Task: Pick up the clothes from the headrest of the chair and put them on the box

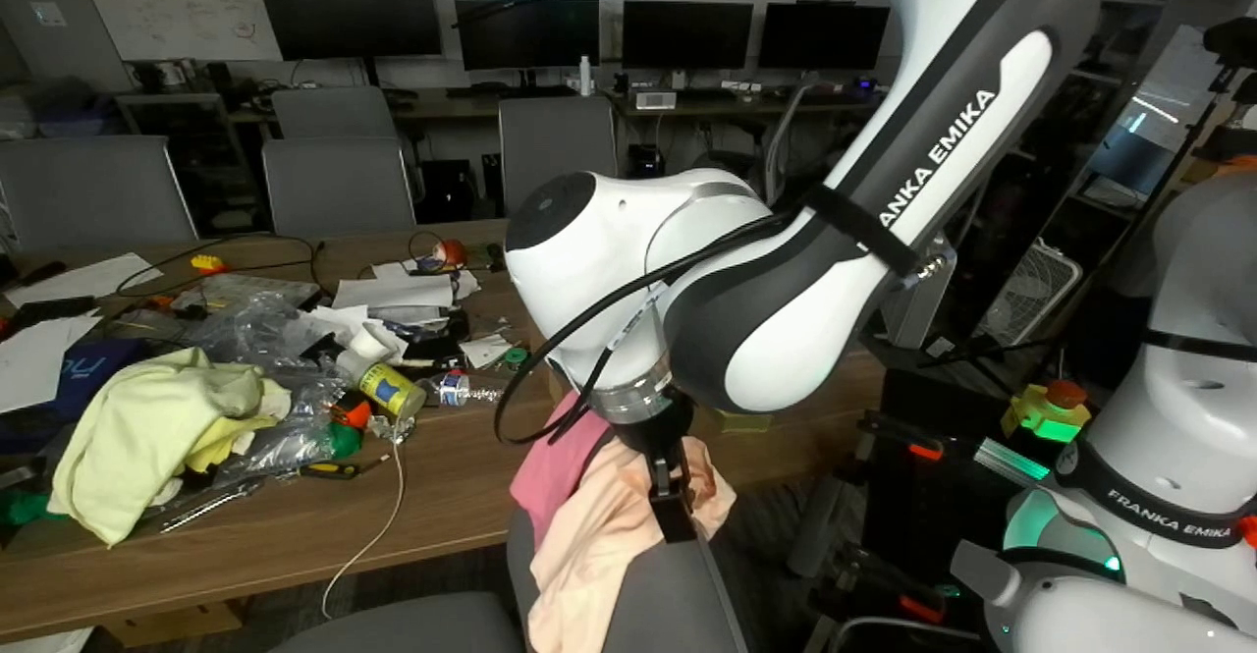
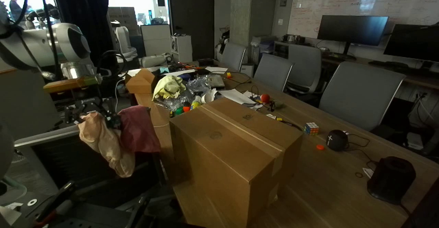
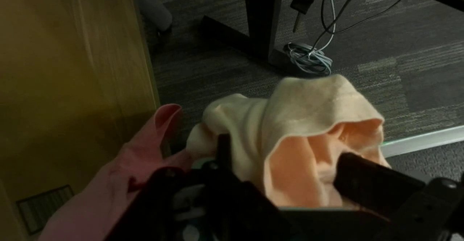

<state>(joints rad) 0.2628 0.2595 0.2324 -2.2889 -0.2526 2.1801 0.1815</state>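
Observation:
A peach cloth (image 1: 589,545) and a pink cloth (image 1: 556,466) hang over the top of the grey chair's backrest (image 1: 678,599). Both cloths also show in an exterior view, peach (image 2: 104,142) and pink (image 2: 139,128), and in the wrist view, peach (image 3: 301,110) and pink (image 3: 105,194). My gripper (image 2: 95,117) points down at the chair top. In the wrist view its fingers (image 3: 284,152) stand apart, with peach cloth between them; the pink cloth lies outside the left finger. The closed cardboard box (image 2: 236,132) stands on the table, beyond the pink cloth.
The wooden table (image 1: 462,496) runs alongside the chair. It carries a yellow-green cloth (image 1: 147,427), plastic wrap, bottles and papers. A Rubik's cube (image 2: 311,128) and dark speakers (image 2: 391,180) are beyond the box. A second robot arm (image 1: 1149,457) stands nearby.

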